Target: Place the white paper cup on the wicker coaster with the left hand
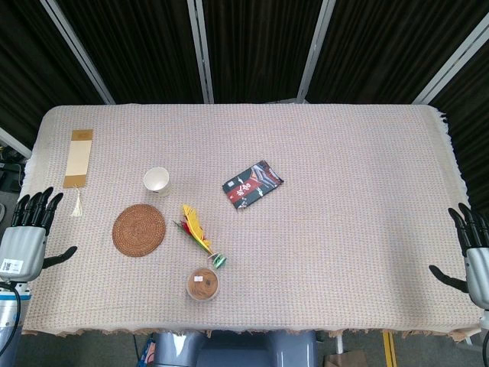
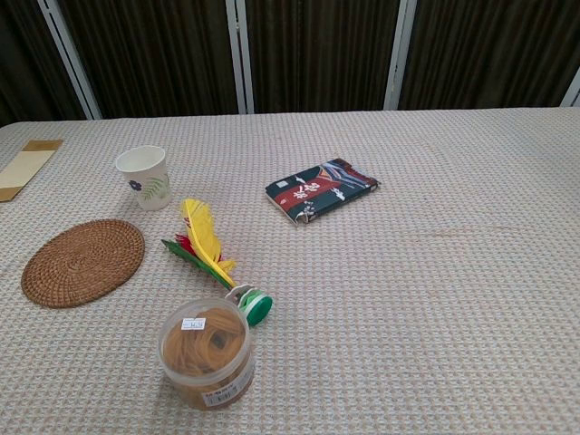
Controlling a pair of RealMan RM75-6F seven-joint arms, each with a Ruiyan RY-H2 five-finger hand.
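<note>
Table (image 1: 344,252): woven cloth runs to fringed edges, with wide bare stretches on my right side.
Left hand (image 1: 24,237): at the near-left edge, fingers spread, holding nothing.
Right hand (image 1: 475,256): at the near-right edge — likewise spread and unladen.
White paper cup (image 1: 157,181): upright, ahead-right of my left hand.
Wicker coaster (image 1: 139,229): flat, just nearer than the cup — apart from it.

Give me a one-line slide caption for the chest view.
White paper cup standing upright just beyond the empty wicker coaster, not yet moved.
</note>
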